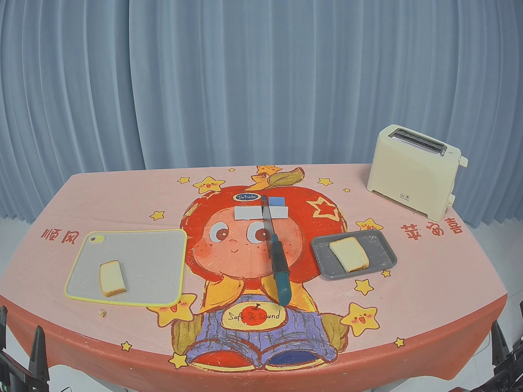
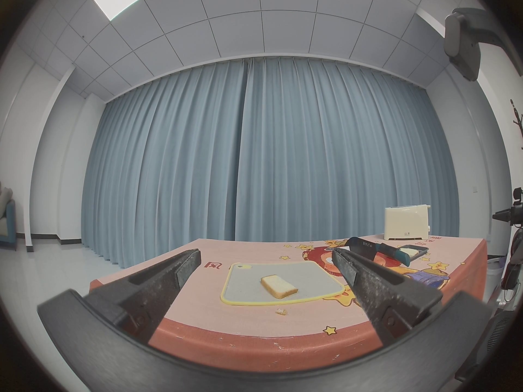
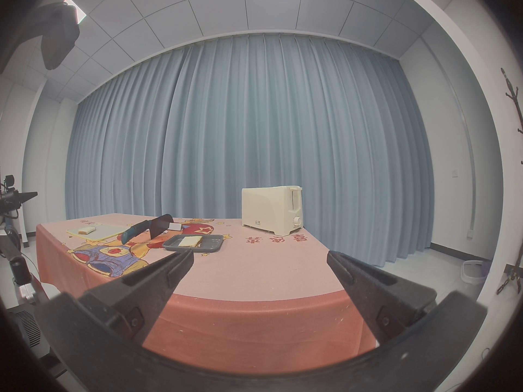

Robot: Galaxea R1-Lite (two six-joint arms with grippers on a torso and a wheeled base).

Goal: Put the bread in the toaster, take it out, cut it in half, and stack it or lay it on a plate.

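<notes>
Head view showed one bread piece [image 1: 113,278] on the cutting board [image 1: 147,251] at the table's left, a second bread piece [image 1: 348,253] on the grey tray [image 1: 378,246] right of the knife [image 1: 277,251], and the toaster [image 1: 414,171] behind. The left gripper [image 2: 265,258] and right gripper [image 3: 260,257] hung short of the table, jaws apart.

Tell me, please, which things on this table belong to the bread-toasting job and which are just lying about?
For the job:
toaster
bread slice on the cutting board
second slice in the grey tray
knife

Lying about:
white block under the knife's blade
blue block beside it
crumb on the cloth near the board
</notes>
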